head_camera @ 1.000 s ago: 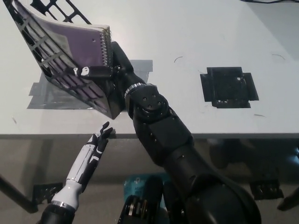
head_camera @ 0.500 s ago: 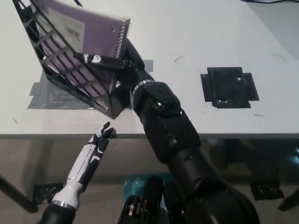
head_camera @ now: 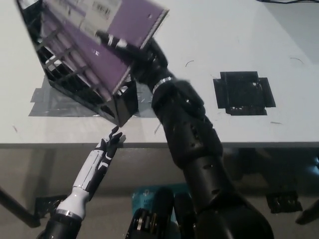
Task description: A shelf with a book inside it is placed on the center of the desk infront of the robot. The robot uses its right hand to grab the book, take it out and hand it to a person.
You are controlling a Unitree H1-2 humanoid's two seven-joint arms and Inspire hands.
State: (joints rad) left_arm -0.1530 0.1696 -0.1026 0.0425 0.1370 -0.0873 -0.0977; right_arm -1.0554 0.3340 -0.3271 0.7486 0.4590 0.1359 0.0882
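Note:
A purple spiral-bound book (head_camera: 122, 25) is tilted up at the top left, half out of the black lattice shelf (head_camera: 87, 94) that stands on the white desk (head_camera: 209, 124). My black right hand (head_camera: 132, 50) is shut on the book's right edge, its fingers lying across the purple cover. The book is blurred with motion. My white left hand (head_camera: 107, 149) is at the desk's front edge at lower left, open and holding nothing.
Grey tape patches (head_camera: 45, 102) lie under and beside the shelf. A black taped square (head_camera: 243, 92) marks the desk at right. The desk's front edge runs across the middle of the picture, with floor below.
My right hand has lifted the book up and to the right, farther out of the shelf, over the last second. The left hand has barely moved.

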